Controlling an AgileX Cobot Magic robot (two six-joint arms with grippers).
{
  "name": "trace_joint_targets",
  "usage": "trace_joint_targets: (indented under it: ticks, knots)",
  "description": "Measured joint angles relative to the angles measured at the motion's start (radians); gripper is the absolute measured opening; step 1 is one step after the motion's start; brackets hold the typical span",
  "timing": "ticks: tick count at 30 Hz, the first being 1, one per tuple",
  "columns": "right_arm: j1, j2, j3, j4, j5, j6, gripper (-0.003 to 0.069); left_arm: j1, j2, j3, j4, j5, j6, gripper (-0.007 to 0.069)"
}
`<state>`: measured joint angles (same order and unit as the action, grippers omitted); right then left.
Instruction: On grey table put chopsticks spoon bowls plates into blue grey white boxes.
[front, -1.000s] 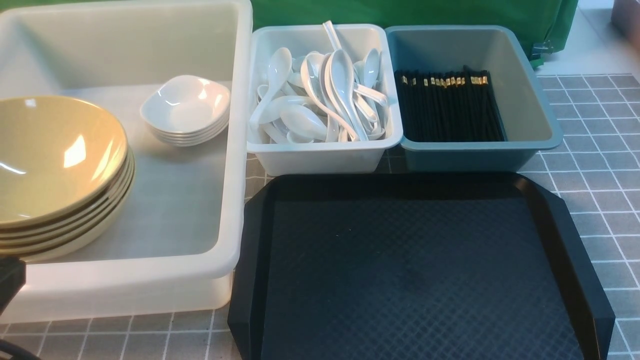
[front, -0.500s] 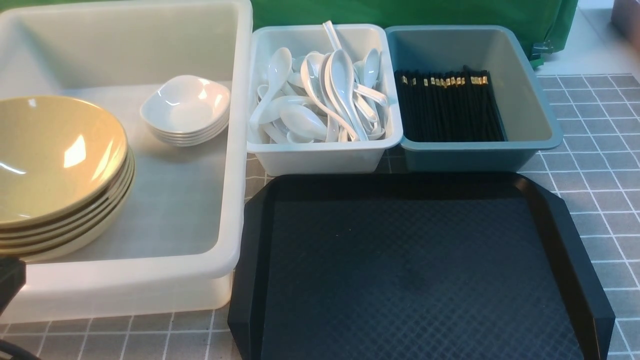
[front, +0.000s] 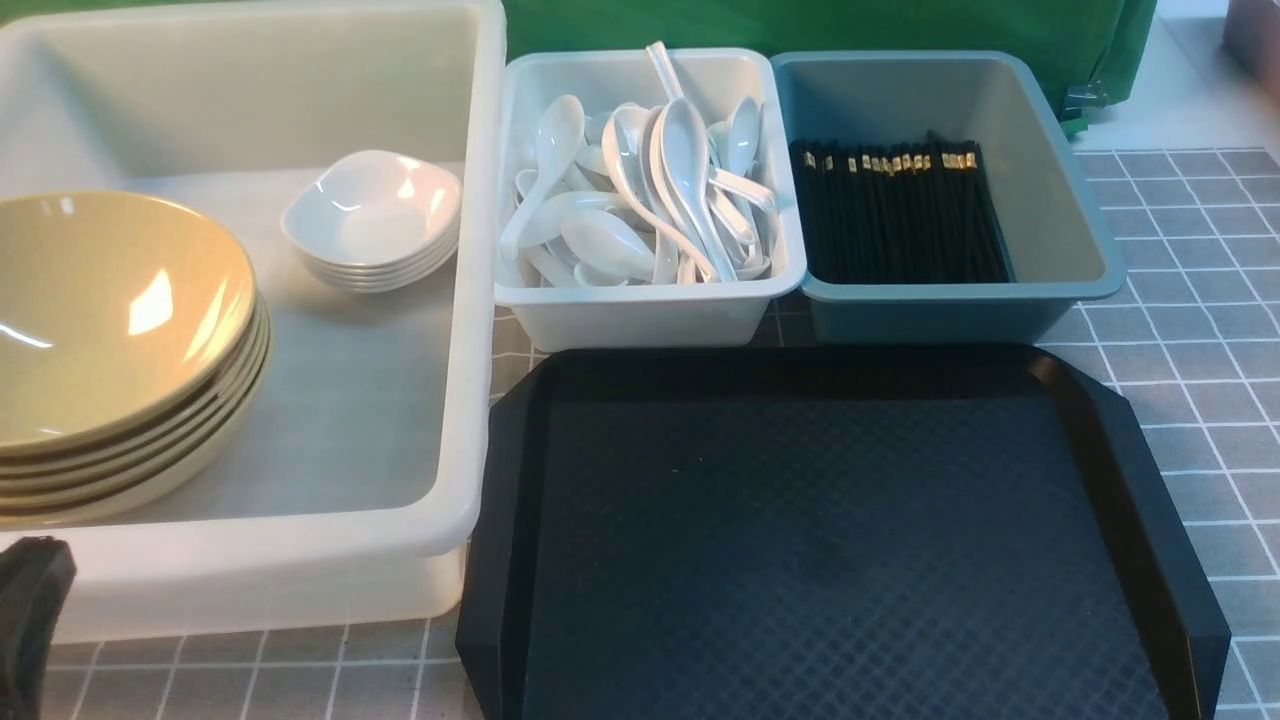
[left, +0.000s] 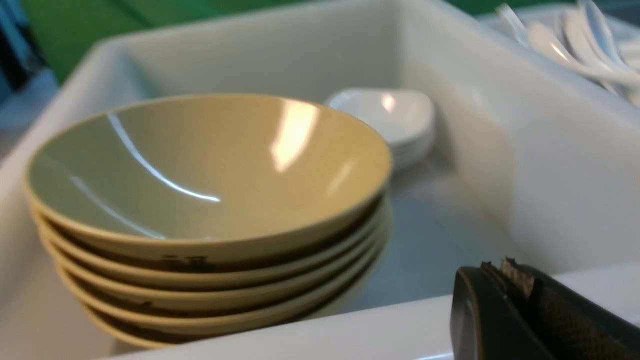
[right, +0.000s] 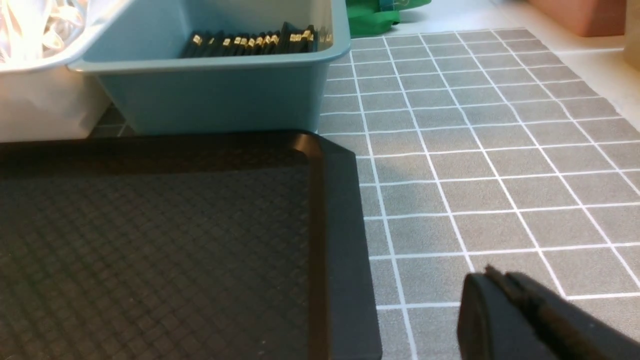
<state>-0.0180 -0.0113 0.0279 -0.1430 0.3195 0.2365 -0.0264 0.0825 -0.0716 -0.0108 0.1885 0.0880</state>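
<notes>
Shifting at near-left corner of grey gridded table: left gripper clenched, empty; stacked olive-yellow bowls sat boxed, black tray bare — sorting looked done.

bowls left of plates, tray before boxes

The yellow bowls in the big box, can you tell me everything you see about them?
The bowls are wide, round, glossy and olive-yellow, like glazed ceramic or hard plastic, with bright light glints inside. About five sit nested in one upright stack, dark bands showing between their rims. They rest on the floor of the large white box, at its near left side. The top bowl is empty. A stack of small white plates stands behind them, apart. Nothing else touches them.
</notes>
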Motion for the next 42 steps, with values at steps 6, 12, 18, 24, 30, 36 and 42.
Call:
trace_joint_targets:
  ticks: [6, 12, 18, 24, 30, 36, 42]
  knots:
    - [0.0, 0.0, 0.0, 0.0, 0.0, 0.0, 0.0042, 0.096, -0.088, 0.096, 0.001, -0.085, -0.065, -0.0011]
    - [0.0, 0.0, 0.0, 0.0, 0.0, 0.0, 0.0046, 0.164, -0.093, 0.096, 0.002, 0.058, -0.078, -0.0011]
    - [0.0, 0.0, 0.0, 0.0, 0.0, 0.0, 0.0054, 0.141, -0.093, 0.096, 0.025, 0.115, -0.068, -0.0011]
    - [0.0, 0.0, 0.0, 0.0, 0.0, 0.0, 0.0061, 0.115, -0.093, 0.096, 0.02, 0.115, -0.066, -0.0011]
    - [0.0, 0.0, 0.0, 0.0, 0.0, 0.0, 0.0067, 0.115, -0.093, 0.096, 0.017, 0.115, -0.065, -0.0011]
    - [0.0, 0.0, 0.0, 0.0, 0.0, 0.0, 0.0078, 0.115, -0.093, 0.096, 0.011, 0.115, -0.064, -0.0011]
    - [0.0, 0.0, 0.0, 0.0, 0.0, 0.0, 0.0078, 0.115, -0.093, 0.096, 0.011, 0.115, -0.064, -0.0011]
